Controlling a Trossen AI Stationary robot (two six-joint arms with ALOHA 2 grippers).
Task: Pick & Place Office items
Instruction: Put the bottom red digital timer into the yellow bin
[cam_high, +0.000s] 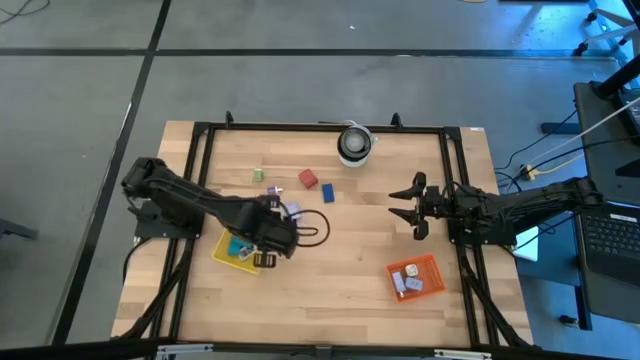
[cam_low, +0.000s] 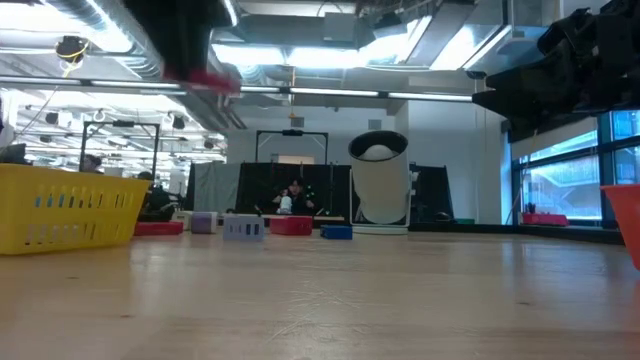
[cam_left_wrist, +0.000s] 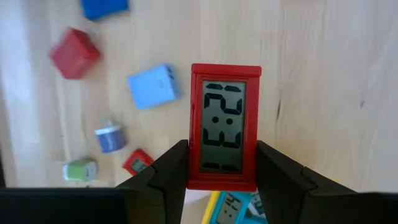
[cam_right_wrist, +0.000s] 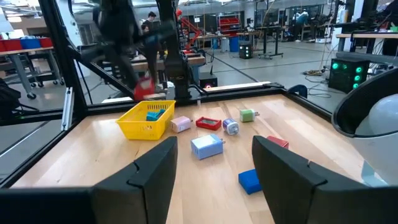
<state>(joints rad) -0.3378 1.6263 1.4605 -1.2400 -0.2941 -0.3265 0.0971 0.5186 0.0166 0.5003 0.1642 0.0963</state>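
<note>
My left gripper (cam_left_wrist: 222, 150) is shut on a small red digital clock (cam_left_wrist: 225, 124) and hangs above the near corner of the yellow tray (cam_high: 228, 250); a teal clock (cam_left_wrist: 229, 209) lies in that tray. The low view shows the red clock (cam_low: 205, 78) high over the table. Other small pieces rest on the wood: a light blue block (cam_left_wrist: 152, 86), a red block (cam_left_wrist: 73, 53), a blue one (cam_high: 327, 192), a green one (cam_high: 257, 175) and a lavender one (cam_high: 291, 210). My right gripper (cam_high: 408, 205) waits open at the table's right side. My left gripper pinches the red clock between its two fingers (cam_left_wrist: 168, 174), which sit on the long side edges (cam_left_wrist: 194, 163) near one short end. The fingers come from above, pointing down. The clock is lifted clear, its display faces the wrist camera, and most of it sticks out past the fingertips.
An orange tray (cam_high: 415, 277) with a few pieces stands near the right front. The white round container stands at the far edge. A black frame (cam_high: 200, 160) borders the table. Bare wood lies in the middle (cam_high: 350, 240).
</note>
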